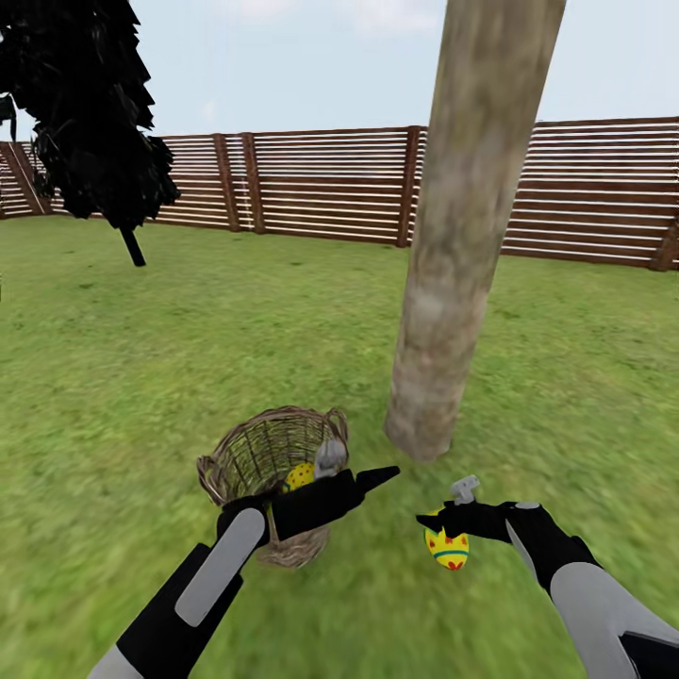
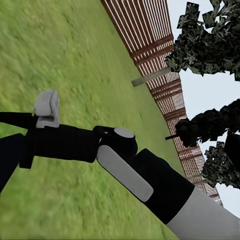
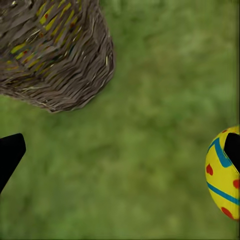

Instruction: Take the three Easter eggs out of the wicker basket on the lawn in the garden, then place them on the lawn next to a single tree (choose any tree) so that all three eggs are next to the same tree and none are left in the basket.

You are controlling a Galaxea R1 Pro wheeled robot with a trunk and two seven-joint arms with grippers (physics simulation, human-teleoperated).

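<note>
Small round brown woven wicker basket (image 1: 273, 471) stands on patchy green lawn (image 1: 189, 339), near the pale mottled tree trunk (image 1: 453, 264); one yellow dotted Easter egg (image 1: 300, 475) visible inside. Left gripper (image 1: 363, 483) reaches past the basket rim, state indeterminable. Right gripper (image 1: 443, 523) spread wide, a second yellow egg (image 1: 447, 548) below one finger, above the grass beside the trunk base.

A slatted wooden fence (image 1: 311, 184) of brown horizontal boards between darker posts runs across the far side of the garden from nine o'clock to three o'clock in the head view. At about eleven o'clock a narrow black-leaved tree (image 1: 90, 113) stands on a thin dark leaning stem, just in front of that fence. Above the fence lies a pale blue sky (image 1: 302, 57) with faint cloud.
</note>
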